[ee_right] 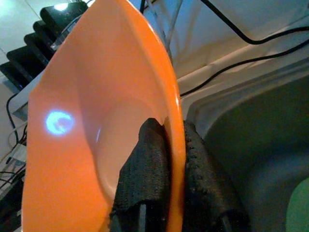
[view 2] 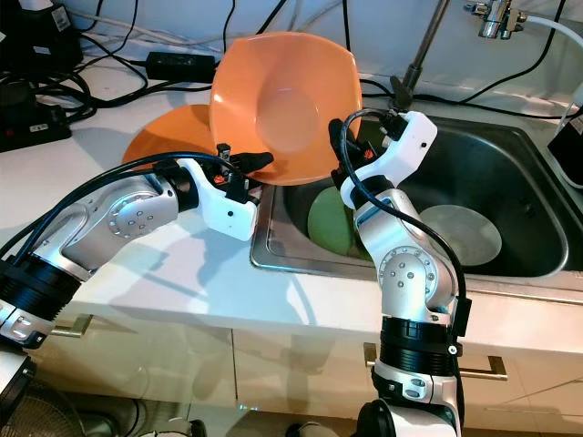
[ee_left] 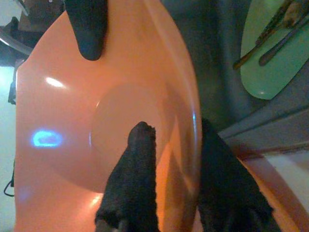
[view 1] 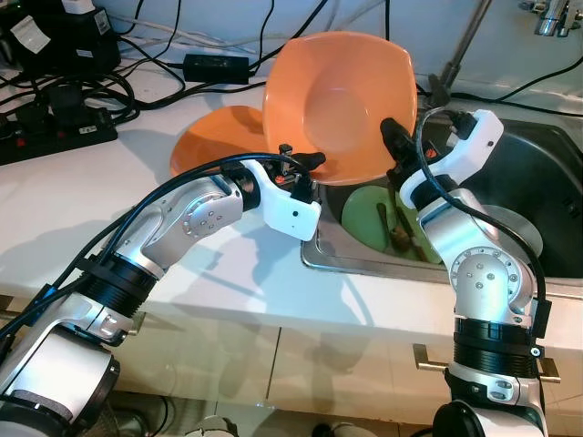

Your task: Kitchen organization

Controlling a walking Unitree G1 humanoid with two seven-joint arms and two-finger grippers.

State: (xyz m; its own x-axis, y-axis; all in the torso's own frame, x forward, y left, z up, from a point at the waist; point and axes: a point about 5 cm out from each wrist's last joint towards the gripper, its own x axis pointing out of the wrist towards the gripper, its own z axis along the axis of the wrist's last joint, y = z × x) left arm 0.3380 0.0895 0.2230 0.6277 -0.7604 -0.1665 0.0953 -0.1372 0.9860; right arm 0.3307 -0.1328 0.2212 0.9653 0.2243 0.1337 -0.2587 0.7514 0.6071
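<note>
Orange bowl (view 1: 342,105) tilted above sink (view 1: 537,173), both arms raised, left fingers (ee_left: 140,179) and right fingers (ee_right: 145,179) pinching its rim

orange bowl (view 1: 342,100) between two grippers

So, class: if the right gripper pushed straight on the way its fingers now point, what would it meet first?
The right gripper is already clamped on the rim of the tilted orange bowl, one finger on each side, so the bowl itself comes first. Beyond it probably lies the white countertop with its cables, though depth is unclear.
</note>
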